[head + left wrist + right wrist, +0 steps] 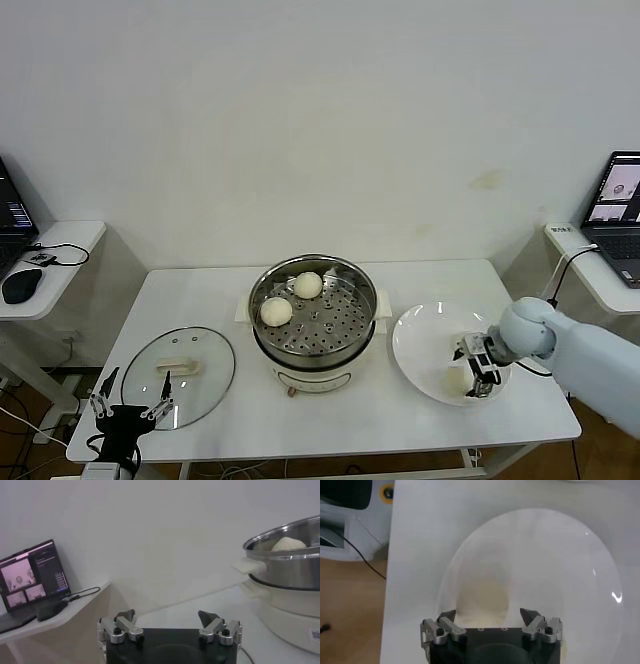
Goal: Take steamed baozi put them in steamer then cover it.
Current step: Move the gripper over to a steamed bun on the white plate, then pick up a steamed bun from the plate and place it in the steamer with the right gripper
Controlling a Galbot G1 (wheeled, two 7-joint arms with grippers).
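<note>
Two cream-white baozi (308, 285) (276, 311) lie on the perforated tray of the steel steamer (365, 290) at mid-table. Two more baozi (455, 379) (482, 597) rest on the white plate (430, 335) (560, 570) to the right. My right gripper (480, 380) (488, 614) is down over one of them, open, one jaw on each side of the bun. The glass cover (205, 385) lies flat on the table at the left. My left gripper (130, 398) (167, 616) hangs open and empty at the cover's near edge. The left wrist view shows the steamer (290, 567) with a baozi (288, 543) peeking over its rim.
A side table on the left carries a mouse (20, 285) and cables; a laptop (32, 575) stands there too. Another laptop (620, 215) sits on the right side table. The plate lies close to the table's front right edge.
</note>
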